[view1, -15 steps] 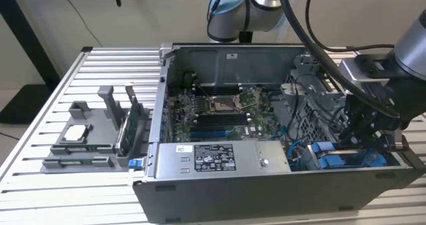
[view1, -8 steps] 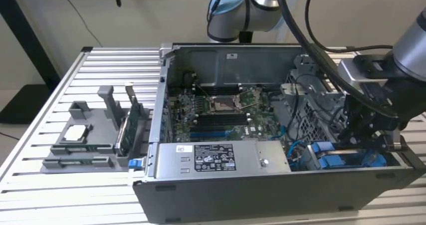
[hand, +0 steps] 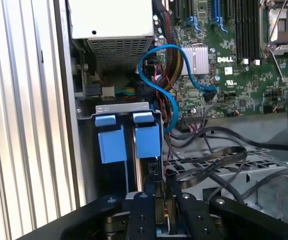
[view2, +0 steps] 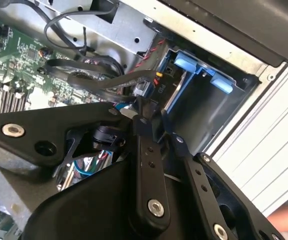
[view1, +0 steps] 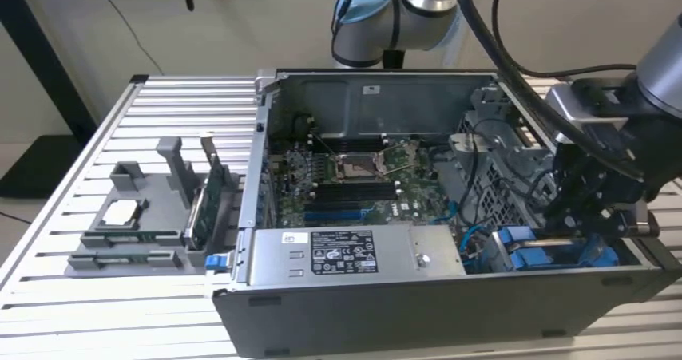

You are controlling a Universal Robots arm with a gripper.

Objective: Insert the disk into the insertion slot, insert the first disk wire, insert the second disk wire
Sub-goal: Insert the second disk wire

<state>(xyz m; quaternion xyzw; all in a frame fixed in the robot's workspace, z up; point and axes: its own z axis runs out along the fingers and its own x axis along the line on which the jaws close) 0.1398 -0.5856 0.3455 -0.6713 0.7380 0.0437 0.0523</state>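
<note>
Fingers (hand: 160, 200) of the black gripper (view1: 580, 216) pinch a small black wire connector (view2: 143, 92) just beside the grey perforated-metal insertion slot (hand: 115, 107) at the open computer case's (view1: 426, 312) corner, crowded by black cables (hand: 209, 160).

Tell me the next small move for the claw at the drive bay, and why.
Probably ease the claw a little further toward the disk in the insertion slot: it seems to pinch a wire connector right at the disk's end, apparently not yet seated.
</note>
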